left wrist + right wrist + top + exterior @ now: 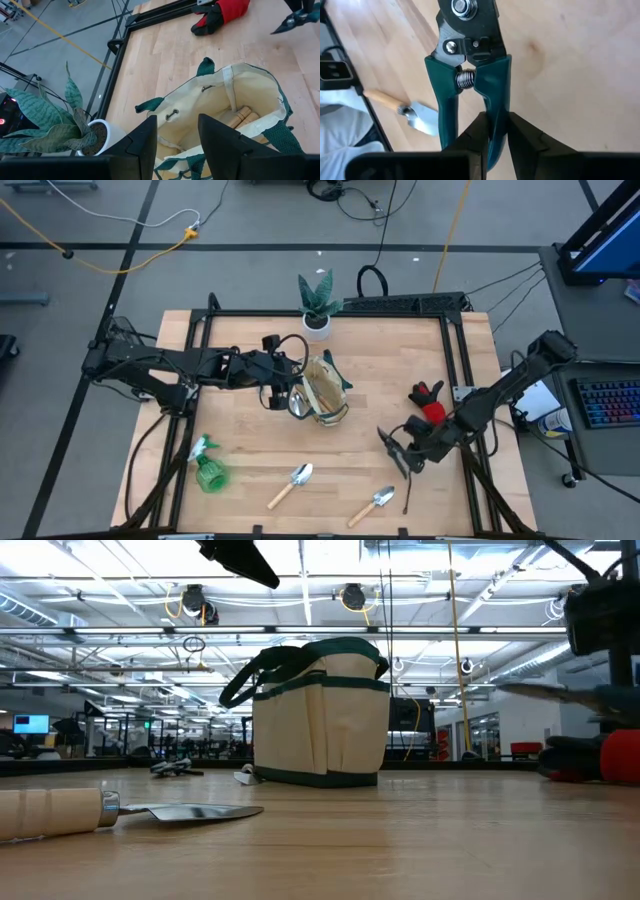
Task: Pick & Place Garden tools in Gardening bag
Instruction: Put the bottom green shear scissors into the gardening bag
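Note:
The beige gardening bag (322, 390) with dark green trim stands upright mid-table, a wooden handle (241, 117) lying inside it. My left gripper (176, 142) hovers open above the bag's left rim (292, 388), apart from it. My right gripper (416, 444), at the table's right, is shut on the green-handled pruners (391, 450). Two silver trowels with wooden handles (294, 482) (374, 503) lie near the front edge. A green spray bottle (208, 470) lies at the front left. A red and black item (428, 400) rests right of the bag. My right gripper pinches one of the pruners' two green handles (496, 107) between its two fingers (477, 137); the other handle stands free beside them. The fingers slant down from above, and the pruners' head sticks out ahead of them. The pruners hang clear of the table.
A green plant in a white pot (318, 305) stands at the far edge behind the bag. A black frame (455, 340) borders the wooden table. Bare wood lies between the bag and the pruners.

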### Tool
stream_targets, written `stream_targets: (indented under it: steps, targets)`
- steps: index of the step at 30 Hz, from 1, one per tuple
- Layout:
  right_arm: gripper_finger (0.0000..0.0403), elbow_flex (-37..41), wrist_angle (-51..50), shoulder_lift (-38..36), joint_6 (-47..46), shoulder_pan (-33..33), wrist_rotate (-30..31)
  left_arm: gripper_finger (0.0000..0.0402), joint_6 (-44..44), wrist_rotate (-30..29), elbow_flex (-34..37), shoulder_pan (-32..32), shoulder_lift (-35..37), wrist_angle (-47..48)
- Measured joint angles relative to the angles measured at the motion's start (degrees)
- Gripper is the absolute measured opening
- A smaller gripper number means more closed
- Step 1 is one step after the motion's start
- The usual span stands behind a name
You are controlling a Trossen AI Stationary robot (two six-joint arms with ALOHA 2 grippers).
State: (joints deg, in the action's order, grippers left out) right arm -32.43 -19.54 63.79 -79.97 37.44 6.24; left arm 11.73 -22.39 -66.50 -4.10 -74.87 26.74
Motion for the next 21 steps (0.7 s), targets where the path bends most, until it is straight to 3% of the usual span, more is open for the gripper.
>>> stream_targets:
  steps: [8,21]
  targets:
    - [0.0045,-0.1,3.9,-0.6,9.4,-4.8,3.1,0.0150,0.0,0.0,0.0,0.0,0.0,0.0]
    - [0.0045,-0.1,16.4,-0.6,26.5,-11.3,2.8,0.0150,0.0,0.0,0.0,0.0,0.0,0.0]
